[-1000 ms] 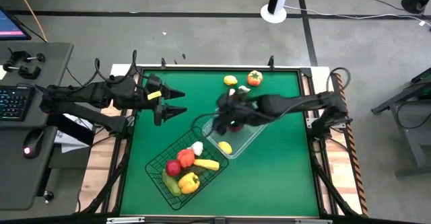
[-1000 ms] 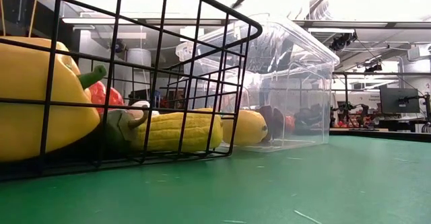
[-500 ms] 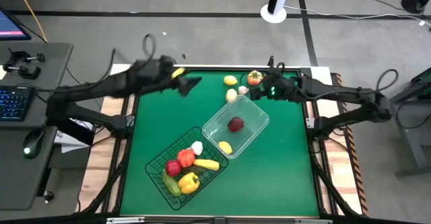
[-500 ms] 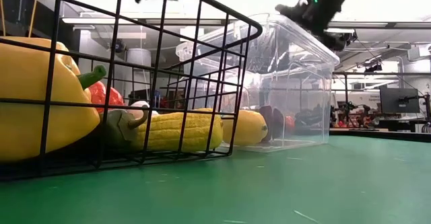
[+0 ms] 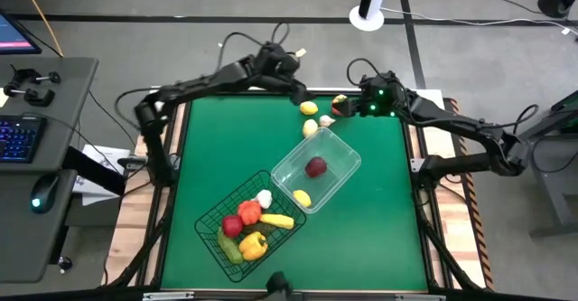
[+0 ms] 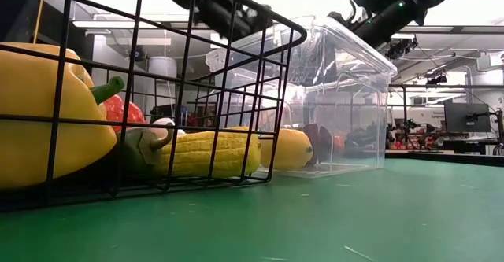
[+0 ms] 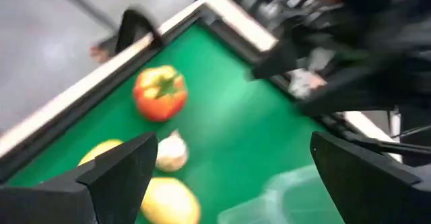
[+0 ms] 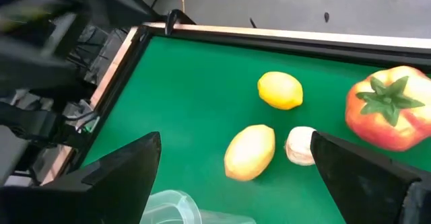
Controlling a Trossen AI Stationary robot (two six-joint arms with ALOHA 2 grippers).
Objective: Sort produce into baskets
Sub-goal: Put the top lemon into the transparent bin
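Observation:
Loose produce lies at the table's far edge: a tomato [image 8: 389, 116], a lemon [image 8: 280, 89], a pale yellow fruit [image 8: 249, 152] and a small white piece [image 8: 301, 145]. My left gripper [image 5: 298, 91] hovers open just left of them. My right gripper [image 5: 350, 111] hovers open just right of them, above the tomato [image 5: 340, 101]. Neither has anything between its fingers. The clear basket [image 5: 346, 154] at mid-table holds a red fruit [image 5: 315, 166] and a yellow one [image 5: 302, 197]. The wire basket [image 5: 209, 218] nearer the front holds several pieces.
The two baskets touch end to end and lie slantwise across the table's middle. Both arms crowd the far edge, facing each other over the loose produce. A raised rim [image 5: 271, 90] runs along the far edge. Bare green mat [image 5: 379, 238] lies at the near right.
My left gripper has swung from the table's left side to the far edge and rightward, sinking toward the loose produce. My right gripper has drawn back from over the clear basket toward the far right, rolling as it went. Both stayed open.

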